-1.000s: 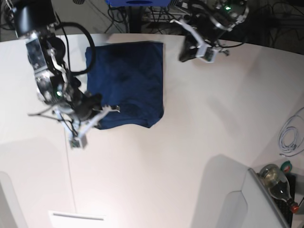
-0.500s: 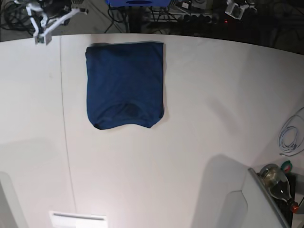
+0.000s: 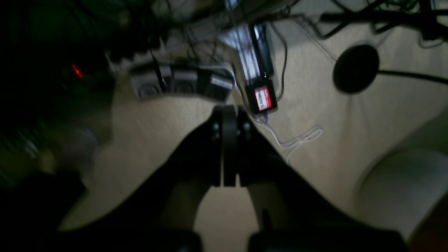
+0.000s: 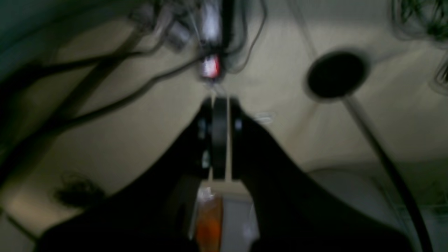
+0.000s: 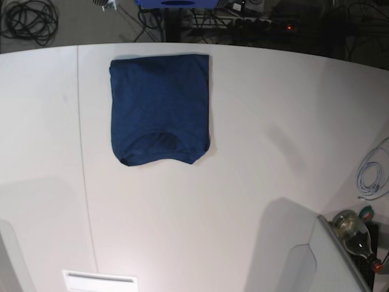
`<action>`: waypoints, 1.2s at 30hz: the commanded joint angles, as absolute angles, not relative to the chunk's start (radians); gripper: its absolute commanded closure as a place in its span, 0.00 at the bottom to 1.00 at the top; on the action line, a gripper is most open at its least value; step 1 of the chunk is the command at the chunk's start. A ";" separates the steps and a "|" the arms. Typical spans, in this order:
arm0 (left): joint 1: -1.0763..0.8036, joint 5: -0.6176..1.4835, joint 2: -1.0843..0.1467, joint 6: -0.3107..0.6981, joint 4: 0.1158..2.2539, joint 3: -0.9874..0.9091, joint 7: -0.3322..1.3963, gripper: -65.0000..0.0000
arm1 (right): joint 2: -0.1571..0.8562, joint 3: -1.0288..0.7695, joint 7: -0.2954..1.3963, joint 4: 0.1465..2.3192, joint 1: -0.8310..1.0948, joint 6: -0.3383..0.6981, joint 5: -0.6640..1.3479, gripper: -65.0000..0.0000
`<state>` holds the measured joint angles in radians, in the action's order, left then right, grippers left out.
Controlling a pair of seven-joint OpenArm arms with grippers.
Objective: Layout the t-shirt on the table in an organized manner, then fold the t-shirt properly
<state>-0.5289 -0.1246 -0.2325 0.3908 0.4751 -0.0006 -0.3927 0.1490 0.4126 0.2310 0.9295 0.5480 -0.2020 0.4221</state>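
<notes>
T-shirt [image 5: 160, 108] lies folded into a neat upright rectangle on the far left part of the table [image 5: 255, 152], just right of the thin seam line [image 5: 82, 152]. Its far edge is straight and sits close to the table's far rim. Its near edge is curved, with the collar arc showing just inside it. Fabric is flat, only slight wrinkles. Nothing touches it.

Only a bit of a gripper's tip shows at the top edge of the base view. Both wrist cameras look down past the table at beige floor.

Left gripper [image 3: 224, 147]: jaws pressed together, nothing between them. Beyond it on the floor are a power strip [image 3: 180, 82], a small black box with a red-and-white label [image 3: 261, 99], a loose white cable [image 3: 295, 141] and a round black stand base [image 3: 356, 69].

Right gripper [image 4: 218, 140]: jaws together too, holding nothing. View is blurred. Behind it are dark cables [image 4: 105, 87], a red-and-white blur far of the tips, and another round black base [image 4: 336, 74] with a pole running to the near right. Something orange [image 4: 209, 224] shows below the jaws, too blurred to identify.

Around the table in the base view: coiled white cord [image 5: 372, 173] at the right edge, a bottle [image 5: 355, 234] at the near right corner, a coil of black cable [image 5: 30, 20] on the floor at far left, and a blue object [image 5: 176, 3] past the far rim.
</notes>
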 commanded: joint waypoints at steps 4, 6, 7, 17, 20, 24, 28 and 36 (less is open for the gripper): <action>-0.386 -0.127 -0.220 0.392 0.194 -0.001 -0.490 1.00 | 0.065 0.427 0.022 0.483 0.406 -0.176 0.420 0.98; -0.340 -0.127 -0.209 0.392 0.150 -0.001 -0.489 1.00 | 0.044 0.427 -0.124 0.251 0.317 -0.117 0.420 0.98; -0.328 -0.127 -0.205 0.392 0.143 -0.001 -0.486 1.00 | 0.039 0.427 -0.194 0.171 0.289 -0.082 0.420 0.98; -0.263 -0.302 -0.067 0.120 0.139 -0.002 -0.420 1.00 | 0.139 0.426 -0.344 0.111 0.209 -0.022 0.421 0.98; -0.226 -0.395 -0.042 0.087 0.120 -0.010 -0.410 1.00 | 0.156 0.424 -0.343 0.111 0.202 -0.022 0.421 0.98; -0.157 -0.418 -0.022 0.038 0.015 -0.015 -0.410 1.00 | 0.157 0.426 -0.346 0.111 0.199 -0.022 0.421 0.97; -0.110 -0.421 -0.018 0.010 0.000 -0.004 -0.410 1.00 | 0.153 0.426 -0.344 0.111 0.166 -0.022 0.421 0.97; -0.117 -0.424 -0.022 0.010 0.000 -0.013 -0.410 1.00 | 0.127 0.426 -0.346 0.111 0.151 -0.022 0.421 0.97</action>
